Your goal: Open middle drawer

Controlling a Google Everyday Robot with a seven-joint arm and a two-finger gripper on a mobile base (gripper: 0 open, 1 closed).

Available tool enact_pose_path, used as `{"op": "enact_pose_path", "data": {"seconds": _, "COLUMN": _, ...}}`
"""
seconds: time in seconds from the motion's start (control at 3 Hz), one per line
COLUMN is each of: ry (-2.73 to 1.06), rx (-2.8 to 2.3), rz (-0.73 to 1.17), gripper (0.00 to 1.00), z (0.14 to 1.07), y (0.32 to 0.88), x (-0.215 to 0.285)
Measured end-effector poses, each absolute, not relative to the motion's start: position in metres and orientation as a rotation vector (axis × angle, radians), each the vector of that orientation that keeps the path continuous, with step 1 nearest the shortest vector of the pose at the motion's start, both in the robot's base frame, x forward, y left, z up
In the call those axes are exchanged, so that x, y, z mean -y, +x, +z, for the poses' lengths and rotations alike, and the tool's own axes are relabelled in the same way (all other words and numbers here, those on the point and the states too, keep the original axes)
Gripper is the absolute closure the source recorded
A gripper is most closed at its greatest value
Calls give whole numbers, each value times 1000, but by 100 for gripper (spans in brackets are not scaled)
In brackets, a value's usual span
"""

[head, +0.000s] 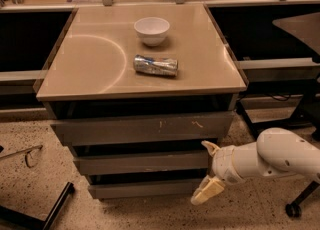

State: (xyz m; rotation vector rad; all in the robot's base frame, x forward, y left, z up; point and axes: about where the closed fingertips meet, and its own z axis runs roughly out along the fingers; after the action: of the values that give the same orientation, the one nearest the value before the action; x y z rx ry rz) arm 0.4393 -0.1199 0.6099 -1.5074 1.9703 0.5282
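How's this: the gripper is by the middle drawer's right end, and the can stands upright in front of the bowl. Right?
Not quite: the camera view shows the can lying on its side in front of the bowl. The gripper is by the right end of the middle drawer.

Bare floor (150, 215) at 6 o'clock before middle drawer (142, 163). At 4 o'clock, tool (207, 170), spread wide, near drawer's right end. At 7 o'clock, dark bar (57, 206) on floor.

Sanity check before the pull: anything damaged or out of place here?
A dented can lies on its side on the cabinet top, before the bowl. The top drawer front carries pale scratches. The gripper, jaws open, sits at the right end of the middle drawer.
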Motion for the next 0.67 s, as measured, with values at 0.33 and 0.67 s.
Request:
{"op": "enact_pose_path", "data": {"seconds": 0.33, "ry": -1498, "rx": -1945, "rz": 492, "gripper": 0, "z": 583, "y": 447, "x": 110}}
{"op": "enact_pose_path", "data": {"seconds": 0.67, "ry": -1495, "rx": -1948, "rz": 401, "gripper": 0, "z": 539, "y": 486, "x": 97}}
